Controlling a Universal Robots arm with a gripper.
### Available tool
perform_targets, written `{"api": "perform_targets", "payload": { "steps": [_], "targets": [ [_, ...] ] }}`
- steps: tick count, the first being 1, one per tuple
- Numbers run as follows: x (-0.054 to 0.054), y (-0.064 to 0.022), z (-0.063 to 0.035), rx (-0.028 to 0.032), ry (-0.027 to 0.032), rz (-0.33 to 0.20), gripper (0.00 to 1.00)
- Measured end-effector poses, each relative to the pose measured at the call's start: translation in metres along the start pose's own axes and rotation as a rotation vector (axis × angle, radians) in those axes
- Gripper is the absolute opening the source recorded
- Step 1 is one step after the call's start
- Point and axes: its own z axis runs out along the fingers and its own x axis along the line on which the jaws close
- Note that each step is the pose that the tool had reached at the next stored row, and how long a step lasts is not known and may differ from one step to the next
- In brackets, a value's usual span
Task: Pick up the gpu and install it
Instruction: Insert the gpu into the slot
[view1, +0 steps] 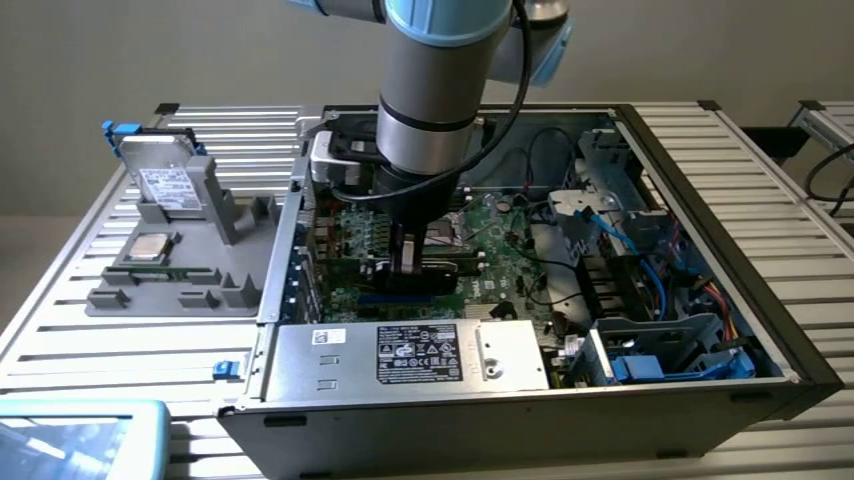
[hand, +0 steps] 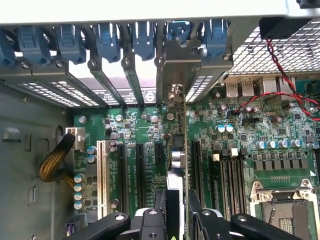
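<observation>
gpu (hand: 179, 150) stands on edge at motherboard (hand: 250, 135) slots, bracket (hand: 182, 62) up against rear slot covers (hand: 127, 75); end effector (hand: 181, 207) clenched on gpu, both faces.

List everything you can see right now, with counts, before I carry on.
table: one, silver slatted, under everything
computer case: one, black, open, on the table
motherboard: one, green, inside the case
power supply: one, silver with black label, inside the case's near edge
slot clips: several, blue, in a row along the case's rear wall
cables: several, blue, case's side at the exterior view's right
tray: one, grey, exterior view's left of the case
hard drive: one, silver with white label, standing in the tray
gpu: one, green and black, upright over the motherboard slots
robot arm: one, grey and blue, reaching into the case
gripper: one, black, closed on the gpu
</observation>
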Motion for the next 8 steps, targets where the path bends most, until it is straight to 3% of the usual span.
{"api": "perform_targets", "payload": {
  "steps": [8],
  "targets": [
    [0.0011, -0.0001, 0.0008, -0.0001, -0.0001, 0.000, 0.28]
  ]
}}
